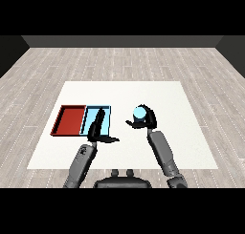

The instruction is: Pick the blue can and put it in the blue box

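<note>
On the white table (191,147), to the right of both trays, I see the blue can (139,114) standing upright with its pale blue top facing me, and my right hand (146,120) is wrapped round it, fingers curling behind and over the far side while the thumb reaches across at the left. The can sits well apart from the trays, with bare table between it and the nearest one. My left hand (97,128) lies over the light blue tray (106,114), its fingers stretched out straight toward the far edge and its thumb sticking out to the right over the table; it holds nothing. Just beside that tray, on its left and touching it along one side, lies the red tray (69,121). Both grey forearms come up from the lower corners of my view, the left forearm (81,164) angled toward the trays and the right forearm (162,154) toward the can.
</note>
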### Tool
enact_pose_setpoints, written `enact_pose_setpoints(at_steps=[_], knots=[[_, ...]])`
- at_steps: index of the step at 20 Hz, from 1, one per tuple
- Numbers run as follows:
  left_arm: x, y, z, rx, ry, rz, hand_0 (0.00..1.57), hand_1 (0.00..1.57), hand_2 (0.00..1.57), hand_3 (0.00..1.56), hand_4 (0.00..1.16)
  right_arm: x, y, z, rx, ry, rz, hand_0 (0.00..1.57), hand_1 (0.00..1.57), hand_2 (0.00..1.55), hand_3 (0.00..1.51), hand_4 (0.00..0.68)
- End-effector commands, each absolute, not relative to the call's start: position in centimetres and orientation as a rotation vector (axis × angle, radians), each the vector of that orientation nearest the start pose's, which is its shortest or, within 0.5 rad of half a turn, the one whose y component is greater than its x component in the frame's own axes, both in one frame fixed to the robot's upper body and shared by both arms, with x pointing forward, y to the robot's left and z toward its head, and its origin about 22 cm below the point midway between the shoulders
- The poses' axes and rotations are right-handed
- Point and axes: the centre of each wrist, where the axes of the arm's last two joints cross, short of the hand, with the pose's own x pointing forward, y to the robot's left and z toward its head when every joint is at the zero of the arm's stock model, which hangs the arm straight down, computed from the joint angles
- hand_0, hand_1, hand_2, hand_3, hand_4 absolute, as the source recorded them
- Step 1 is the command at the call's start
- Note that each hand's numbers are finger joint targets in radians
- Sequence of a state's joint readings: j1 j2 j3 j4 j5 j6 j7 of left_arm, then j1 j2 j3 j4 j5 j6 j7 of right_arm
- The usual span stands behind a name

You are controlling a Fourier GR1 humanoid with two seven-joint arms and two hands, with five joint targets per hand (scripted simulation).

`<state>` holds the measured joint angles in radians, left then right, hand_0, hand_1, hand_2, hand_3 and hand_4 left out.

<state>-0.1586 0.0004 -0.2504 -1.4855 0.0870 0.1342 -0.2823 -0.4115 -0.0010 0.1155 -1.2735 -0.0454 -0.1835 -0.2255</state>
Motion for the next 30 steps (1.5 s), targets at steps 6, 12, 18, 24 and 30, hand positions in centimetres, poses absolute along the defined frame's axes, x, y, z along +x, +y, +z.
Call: enact_pose_setpoints(at_steps=[6, 12, 18, 24, 30], knots=[[27.6, 12.6, 1.0, -0.243, -1.871, -0.144, 0.0, 0.0, 0.0, 0.0, 0.0, 33.4, -11.8, 5.5, 0.131, -1.917, 0.101, 1.44, 1.44, 1.47, 1.39, 0.561], [27.7, 12.3, 0.8, -0.238, -1.849, -0.154, 0.0, 0.0, 0.0, 0.0, 0.0, 32.2, -12.0, 4.4, 0.167, -1.896, 0.101, 1.44, 1.44, 1.46, 1.37, 0.554], [27.9, 9.2, -2.0, -0.234, -1.806, -0.149, 0.0, 0.0, 0.0, 0.0, 0.0, 32.9, -10.7, 3.8, 0.206, -1.88, 0.119, 1.42, 1.42, 1.46, 1.37, 0.56], [29.1, 7.3, -1.1, -0.281, -1.776, -0.154, 0.0, 0.0, 0.0, 0.0, 0.0, 33.0, -11.0, 4.1, 0.227, -1.891, 0.113, 1.44, 1.44, 1.46, 1.36, 0.553], [29.5, 7.3, 0.3, -0.281, -1.75, -0.145, 0.0, 0.0, 0.0, 0.0, 0.0, 30.5, -10.2, 3.7, 0.255, -1.892, 0.145, 1.43, 1.43, 1.46, 1.37, 0.551]])
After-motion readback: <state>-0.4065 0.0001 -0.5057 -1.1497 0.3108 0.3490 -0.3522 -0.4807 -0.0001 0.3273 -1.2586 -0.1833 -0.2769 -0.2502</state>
